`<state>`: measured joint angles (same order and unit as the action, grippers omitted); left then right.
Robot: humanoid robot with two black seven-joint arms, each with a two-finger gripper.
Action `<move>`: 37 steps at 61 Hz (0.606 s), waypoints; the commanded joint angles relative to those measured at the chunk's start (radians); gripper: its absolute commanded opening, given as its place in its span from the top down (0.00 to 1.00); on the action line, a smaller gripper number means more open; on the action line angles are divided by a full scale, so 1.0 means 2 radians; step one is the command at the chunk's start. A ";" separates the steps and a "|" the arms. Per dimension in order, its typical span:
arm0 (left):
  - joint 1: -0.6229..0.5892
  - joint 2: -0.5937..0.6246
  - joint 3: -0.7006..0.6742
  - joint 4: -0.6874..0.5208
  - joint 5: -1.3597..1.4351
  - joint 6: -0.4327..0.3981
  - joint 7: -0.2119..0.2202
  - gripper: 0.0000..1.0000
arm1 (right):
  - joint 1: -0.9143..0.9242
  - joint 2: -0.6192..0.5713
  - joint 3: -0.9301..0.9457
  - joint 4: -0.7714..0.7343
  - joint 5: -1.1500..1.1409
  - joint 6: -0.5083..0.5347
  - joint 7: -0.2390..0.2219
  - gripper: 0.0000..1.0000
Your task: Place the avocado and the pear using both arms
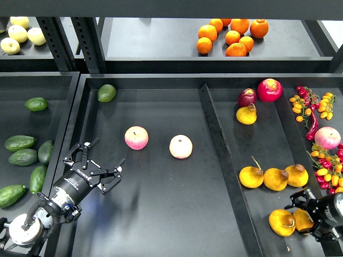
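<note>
Avocado (20,143) lay just left of the spread, empty left claw (96,164), long axis roughly front to back; right claw (300,214), grip unclear, crowded a pear (282,222)

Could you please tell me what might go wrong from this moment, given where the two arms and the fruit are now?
1. The right end effector sits among tightly packed pears; it may nudge a neighbouring pear or grip two at once.
2. The left end effector is open and empty over the middle tray, while the avocados lie in the left bin; reaching back, it could catch the divider wall.
3. The apples lie loose in the middle tray and could roll if bumped.
</note>
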<state>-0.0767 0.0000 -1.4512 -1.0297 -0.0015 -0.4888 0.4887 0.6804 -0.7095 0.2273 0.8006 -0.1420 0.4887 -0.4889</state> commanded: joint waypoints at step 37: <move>0.000 0.000 0.001 -0.001 -0.001 0.000 0.000 0.01 | 0.040 0.038 0.171 -0.069 0.099 0.000 0.000 0.01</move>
<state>-0.0766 0.0000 -1.4500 -1.0294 -0.0015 -0.4888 0.4887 0.7792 -0.6970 0.4907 0.7141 0.0016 0.4887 -0.4886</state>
